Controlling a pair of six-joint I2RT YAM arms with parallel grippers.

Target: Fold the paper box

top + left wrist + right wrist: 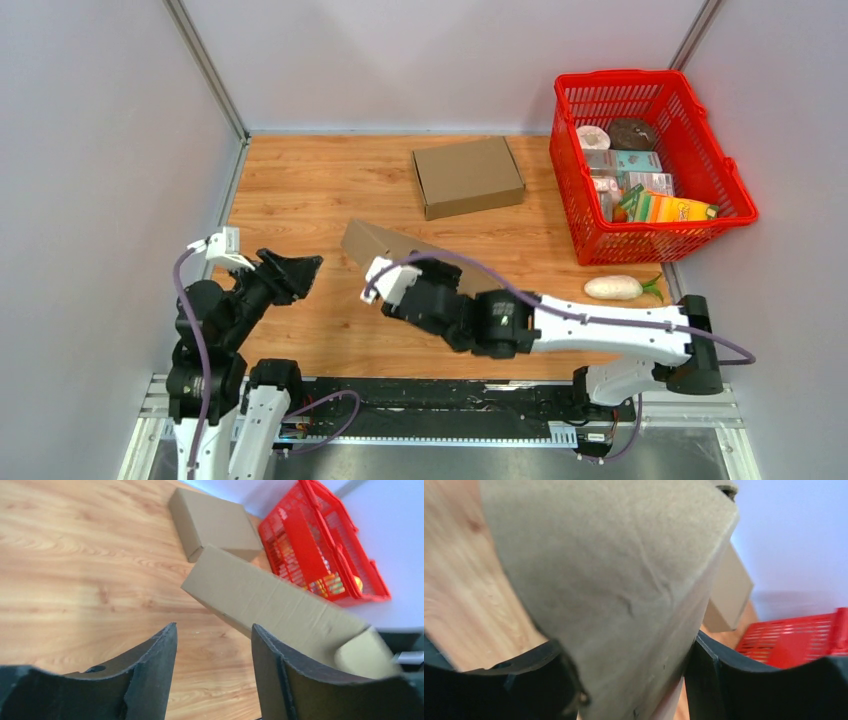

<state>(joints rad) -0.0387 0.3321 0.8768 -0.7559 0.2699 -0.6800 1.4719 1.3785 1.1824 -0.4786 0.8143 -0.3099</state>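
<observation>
The right gripper [629,675] is seen clamped on a rounded flap of the long brown cardboard box [383,241], with card pinched between both black fingers. The box is held tilted near the middle of the wooden table [300,180], in front of a closed flat brown cardboard box [468,177] and left of the red plastic basket [650,165]. The left gripper [215,670] is spread wide, empty, pointed at the box's near side.

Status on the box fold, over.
Left gripper open, empty. Right gripper clamped on paper box, box tilted. Second box and red basket stand clear.
</observation>
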